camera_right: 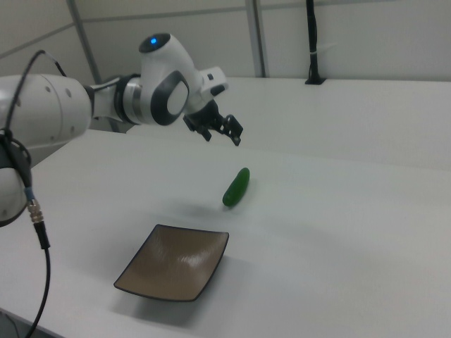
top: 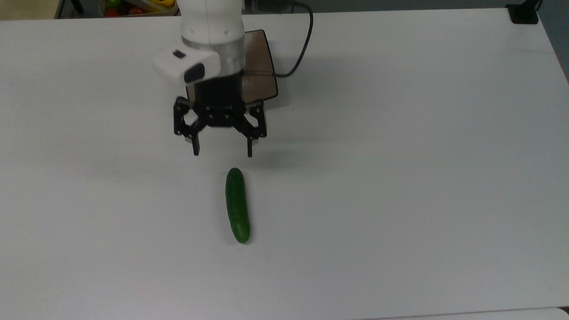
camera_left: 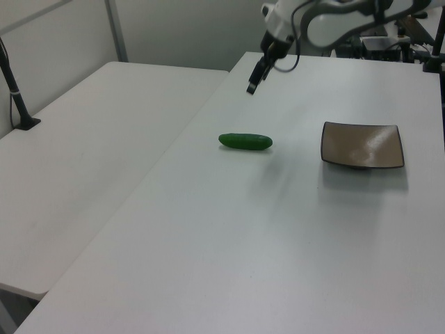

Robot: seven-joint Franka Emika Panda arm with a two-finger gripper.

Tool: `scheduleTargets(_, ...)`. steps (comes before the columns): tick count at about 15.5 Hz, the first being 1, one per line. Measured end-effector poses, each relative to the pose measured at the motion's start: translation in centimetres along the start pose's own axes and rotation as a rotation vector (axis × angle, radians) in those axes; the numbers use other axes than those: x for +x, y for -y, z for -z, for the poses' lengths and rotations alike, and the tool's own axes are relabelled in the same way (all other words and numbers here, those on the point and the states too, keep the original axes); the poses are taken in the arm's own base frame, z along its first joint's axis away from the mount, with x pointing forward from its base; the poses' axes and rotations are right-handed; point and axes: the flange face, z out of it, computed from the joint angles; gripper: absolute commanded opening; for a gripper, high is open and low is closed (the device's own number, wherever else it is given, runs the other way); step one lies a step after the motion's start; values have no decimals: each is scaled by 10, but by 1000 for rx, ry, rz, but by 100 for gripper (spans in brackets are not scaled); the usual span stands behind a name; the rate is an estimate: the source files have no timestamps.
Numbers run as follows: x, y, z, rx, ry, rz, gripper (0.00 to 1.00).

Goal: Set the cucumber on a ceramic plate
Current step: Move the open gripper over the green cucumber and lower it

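While the cucumber [top: 237, 205] lies alone on the white desk [top: 400, 178], well apart from the ceramic plate [top: 262, 78] (empty, nearer the top view's far edge), the gripper [top: 221, 153] hangs above the desk between them, just beyond the cucumber's far end, jaws spread open and holding nothing.

A white table [top: 400, 133] is filling most of the top view, under even light that is casting only soft shadows. In the left view a second white table [camera_left: 83, 174] is standing flush against it on the left view's left, with a black post [camera_left: 15, 87] rising from its far edge. Pale wall panels [camera_left: 201, 28] with grey uprights are closing off the room behind. A bin of coloured items [top: 133, 6] is sitting past the table's far edge in the top view.
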Motion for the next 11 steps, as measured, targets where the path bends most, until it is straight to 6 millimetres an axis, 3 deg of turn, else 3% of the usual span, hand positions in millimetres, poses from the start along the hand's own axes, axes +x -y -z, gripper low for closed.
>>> scheduleTargets(3,-7,8,-37,-6,18,15,100)
scheduleTargets(11,-23,14,-96,-28,38,62,100)
